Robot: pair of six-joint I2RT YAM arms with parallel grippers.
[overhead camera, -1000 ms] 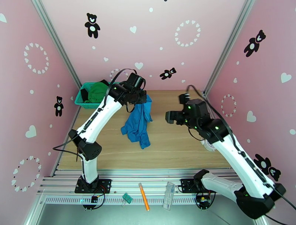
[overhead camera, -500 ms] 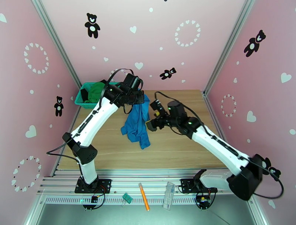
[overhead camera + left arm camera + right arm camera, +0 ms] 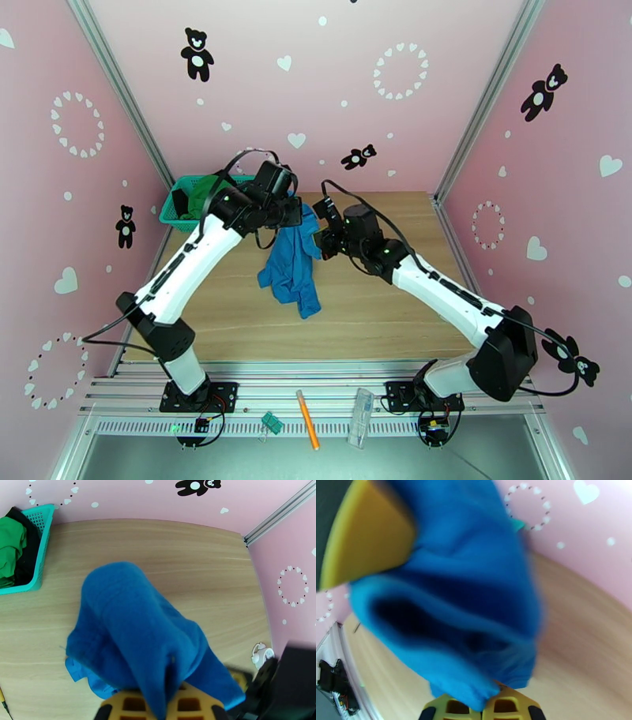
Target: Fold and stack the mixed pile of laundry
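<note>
The medium-blue shirt (image 3: 292, 264) hangs bunched over the middle of the wooden table (image 3: 379, 308), its lower end resting on the wood. My left gripper (image 3: 294, 211) is shut on the shirt's top, and cloth (image 3: 138, 638) drapes over its yellow fingers (image 3: 130, 705). My right gripper (image 3: 320, 237) is shut on the shirt's right edge just beside it, with blue fabric (image 3: 466, 598) pinched between its fingertips (image 3: 501, 707). The green garment (image 3: 207, 189) and the black garment (image 3: 183, 199) lie in the teal basket (image 3: 175, 217) at the back left.
The basket (image 3: 39, 559) stands against the left wall. A small white object (image 3: 262, 653) lies near the table's right edge. On the front rail lie an orange pencil (image 3: 307, 430), a clear plastic piece (image 3: 362, 417) and a small green item (image 3: 272, 422). Pink walls enclose three sides.
My right arm swung left from the right side to the hanging shirt and its jaws closed on the cloth. The left arm shifted slightly left, still holding the shirt.
</note>
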